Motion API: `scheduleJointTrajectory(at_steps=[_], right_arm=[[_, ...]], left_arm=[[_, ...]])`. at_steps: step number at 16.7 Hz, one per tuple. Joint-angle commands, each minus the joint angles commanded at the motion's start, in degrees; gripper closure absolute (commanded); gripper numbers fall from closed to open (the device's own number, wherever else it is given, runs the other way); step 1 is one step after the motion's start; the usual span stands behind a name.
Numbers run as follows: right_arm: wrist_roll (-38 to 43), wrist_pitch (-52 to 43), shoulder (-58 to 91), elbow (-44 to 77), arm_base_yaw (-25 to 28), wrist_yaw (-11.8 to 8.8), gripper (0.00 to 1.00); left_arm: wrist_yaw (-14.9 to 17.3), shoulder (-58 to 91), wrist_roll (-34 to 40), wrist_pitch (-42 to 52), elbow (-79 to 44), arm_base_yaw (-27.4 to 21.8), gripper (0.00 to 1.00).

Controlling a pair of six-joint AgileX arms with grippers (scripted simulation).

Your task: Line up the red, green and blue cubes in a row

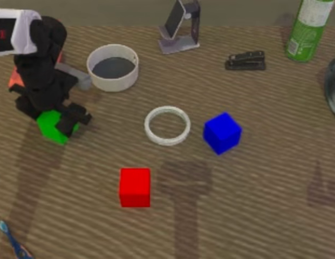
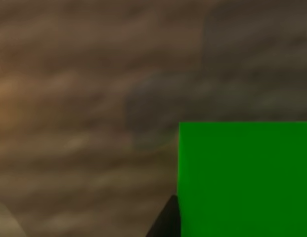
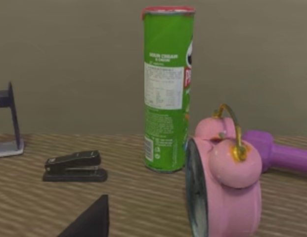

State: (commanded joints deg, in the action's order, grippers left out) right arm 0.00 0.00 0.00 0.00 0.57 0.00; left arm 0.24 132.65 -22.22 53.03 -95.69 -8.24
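The green cube (image 1: 53,128) is at the table's left, partly hidden under my left gripper (image 1: 60,123), which is shut on it. In the left wrist view the green cube (image 2: 244,180) fills the corner, with one dark fingertip (image 2: 168,222) pressed against its side. The red cube (image 1: 135,187) rests on the table near the front centre. The blue cube (image 1: 222,133) sits right of centre, turned at an angle. My right arm is outside the top view. Only a dark corner of the right gripper (image 3: 91,222) shows in its wrist view.
A white ring (image 1: 167,125) lies between the green and blue cubes. Along the back stand a white bowl (image 1: 112,67), a phone stand (image 1: 180,27), a stapler (image 1: 246,60) and a green can (image 1: 309,27). A pink alarm clock (image 3: 227,182) is at the right edge, a toothbrush (image 1: 13,243) at the front left.
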Motion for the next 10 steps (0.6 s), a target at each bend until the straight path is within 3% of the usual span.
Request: scheduleJointTrajectory(at_steps=[2, 10], right_arm=[[0.0, 0.0, 0.0, 0.0, 0.0, 0.0, 0.00], [0.0, 0.0, 0.0, 0.0, 0.0, 0.0, 0.00]], left_arm=[[0.0, 0.0, 0.0, 0.0, 0.0, 0.0, 1.00], [0.0, -0.1, -0.1, 0.0, 0.0, 0.1, 1.00]])
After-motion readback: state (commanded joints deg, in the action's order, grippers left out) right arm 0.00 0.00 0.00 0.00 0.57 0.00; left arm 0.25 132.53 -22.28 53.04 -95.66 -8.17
